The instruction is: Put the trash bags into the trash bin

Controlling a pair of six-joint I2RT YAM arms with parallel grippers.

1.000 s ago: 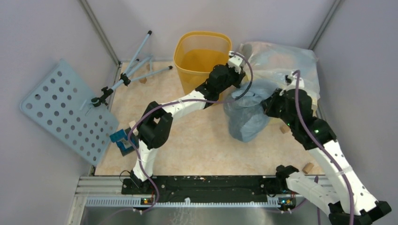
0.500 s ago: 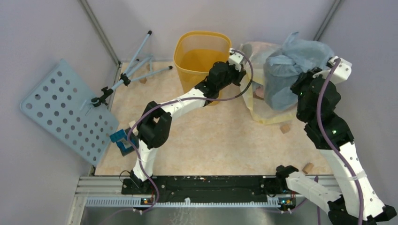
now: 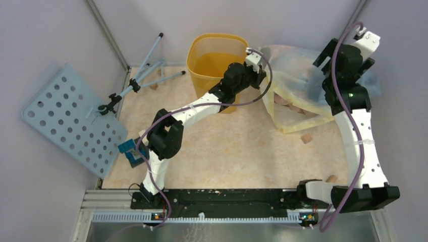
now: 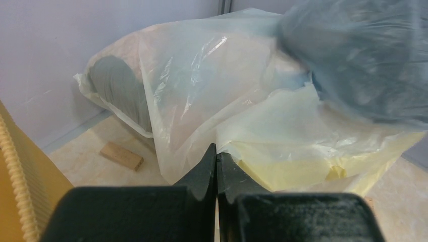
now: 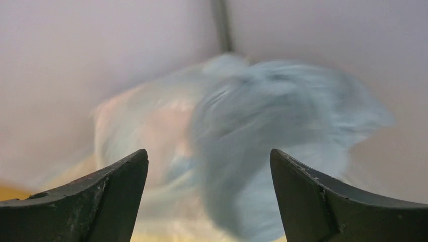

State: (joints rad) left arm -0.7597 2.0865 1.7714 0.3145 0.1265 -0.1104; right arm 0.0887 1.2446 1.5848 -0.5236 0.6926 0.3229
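Left gripper: jaws shut, with thin film reaching the tips; a pinch cannot be confirmed. The pale bag lies just ahead, at 3 o'clock in the top view. The bin stands just beside the gripper at 9 o'clock, so the left arm is nearer. Farther off, the right gripper gapes wide and empty.

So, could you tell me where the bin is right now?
In the top view the bin stands upright at the back wall, left of the big pale sack, with the left gripper beside its right rim.
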